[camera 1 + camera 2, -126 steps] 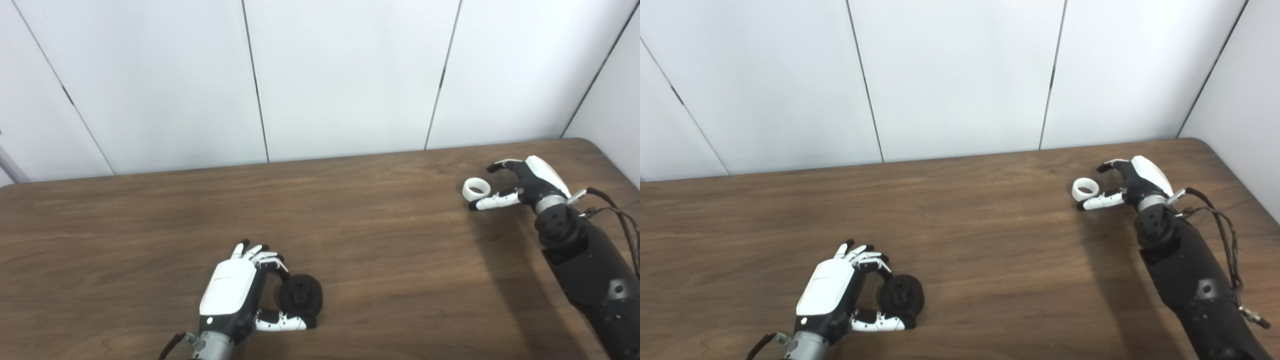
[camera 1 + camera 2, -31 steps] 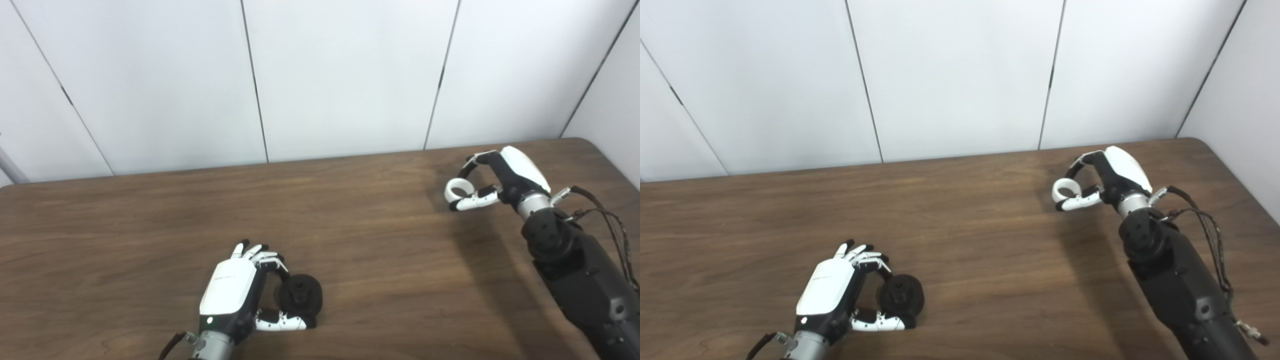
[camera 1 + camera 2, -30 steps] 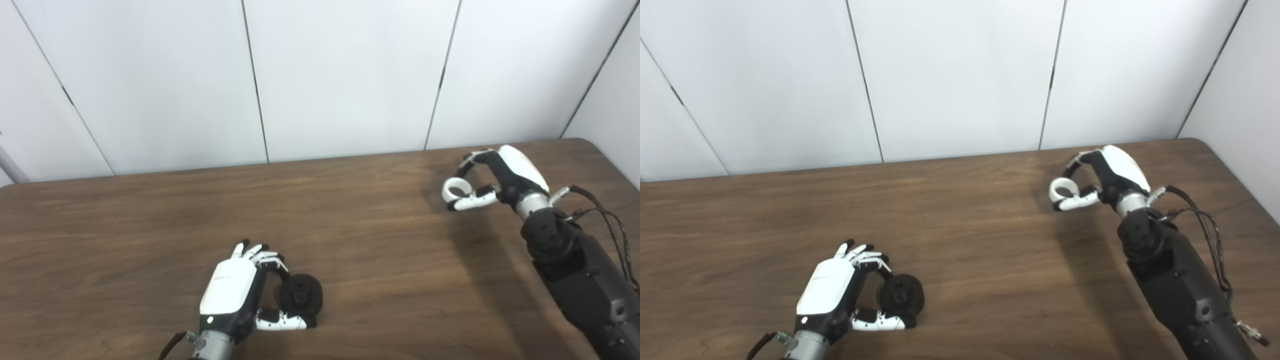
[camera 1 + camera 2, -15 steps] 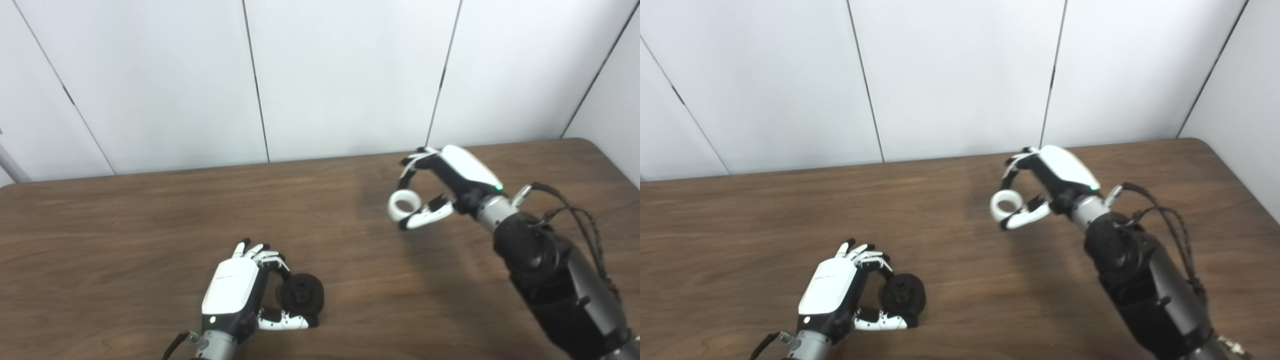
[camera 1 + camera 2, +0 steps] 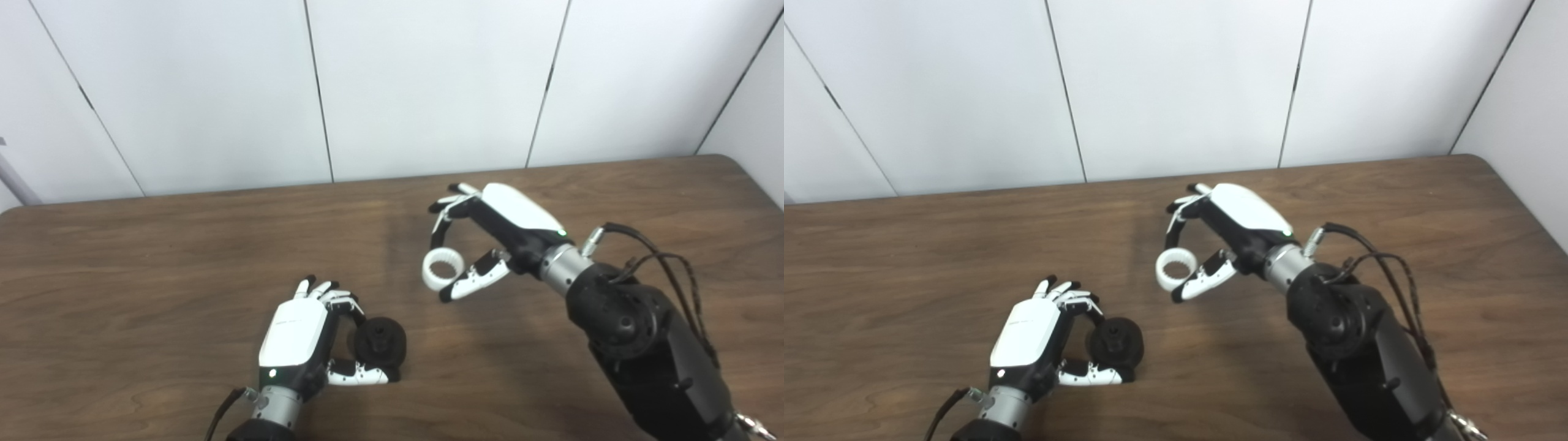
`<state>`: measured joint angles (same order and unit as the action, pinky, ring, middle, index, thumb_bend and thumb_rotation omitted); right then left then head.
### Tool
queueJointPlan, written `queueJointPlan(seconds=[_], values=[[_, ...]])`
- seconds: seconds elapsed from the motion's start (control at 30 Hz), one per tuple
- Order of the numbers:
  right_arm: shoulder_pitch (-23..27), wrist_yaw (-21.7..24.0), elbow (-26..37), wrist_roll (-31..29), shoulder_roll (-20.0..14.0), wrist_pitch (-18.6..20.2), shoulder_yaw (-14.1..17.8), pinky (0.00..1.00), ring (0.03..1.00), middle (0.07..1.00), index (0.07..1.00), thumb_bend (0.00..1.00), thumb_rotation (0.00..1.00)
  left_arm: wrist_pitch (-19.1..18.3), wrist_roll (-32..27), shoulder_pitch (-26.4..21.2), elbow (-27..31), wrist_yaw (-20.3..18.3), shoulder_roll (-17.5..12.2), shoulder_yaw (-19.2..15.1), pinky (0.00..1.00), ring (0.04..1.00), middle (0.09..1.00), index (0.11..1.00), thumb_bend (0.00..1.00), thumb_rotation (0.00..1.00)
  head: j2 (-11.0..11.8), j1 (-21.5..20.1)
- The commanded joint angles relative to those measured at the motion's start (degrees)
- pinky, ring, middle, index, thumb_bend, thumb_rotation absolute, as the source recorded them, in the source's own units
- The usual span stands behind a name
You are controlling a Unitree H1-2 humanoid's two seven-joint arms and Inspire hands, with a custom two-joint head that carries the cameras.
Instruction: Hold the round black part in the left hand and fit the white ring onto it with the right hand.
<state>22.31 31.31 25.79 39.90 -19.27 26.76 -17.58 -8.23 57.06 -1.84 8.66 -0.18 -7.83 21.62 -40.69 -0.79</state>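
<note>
Left hand [image 5: 300,343] grips the round black part [image 5: 381,342] on the table [image 5: 153,257]; right hand [image 5: 490,236] pinches the white ring [image 5: 443,270] aloft.

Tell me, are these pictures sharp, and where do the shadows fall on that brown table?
Left eye view: sharp enough to show ribs inside the white ring; the right hand casts a soft shadow on the table behind it. Right eye view: the round black part reads as a dark blob with little detail beside the left hand; no glare on the wood.
</note>
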Motion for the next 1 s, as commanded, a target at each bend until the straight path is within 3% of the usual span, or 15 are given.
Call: queueJointPlan(seconds=[0.0,0.3,0.73,0.97], values=[[1.93,-0.17,2.33,0.31,0.41,-0.67,0.06,0.96,0.973,0.836,0.483,0.52,0.13,-0.16,1.25,-0.74,0.14,-0.08,0.04,0.48,1.0,0.896,0.765,0.485,0.52,0.06,-0.34,0.34],[1.95,2.12,2.48,0.27,2.17,-0.23,-2.06,0.97,0.981,0.844,0.483,0.52,0.14,-1.2,1.61,-0.86,0.78,-0.66,0.56,0.84,1.0,0.898,0.768,0.485,0.52,0.05,-1.57,1.41],[0.64,1.18,0.35,0.22,3.97,-1.95,-4.64,0.95,0.969,0.836,0.483,0.52,0.14,-2.56,2.46,-0.79,1.4,-0.93,1.09,1.37,1.0,0.892,0.766,0.484,0.52,0.05,-2.86,2.24],[0.02,0.82,-0.89,-0.58,5.23,-2.54,-5.43,1.0,0.988,0.844,0.483,0.52,0.13,-2.91,2.65,-0.82,1.59,-1.29,0.98,1.54,1.0,0.895,0.769,0.485,0.52,0.06,-3.26,2.41]])
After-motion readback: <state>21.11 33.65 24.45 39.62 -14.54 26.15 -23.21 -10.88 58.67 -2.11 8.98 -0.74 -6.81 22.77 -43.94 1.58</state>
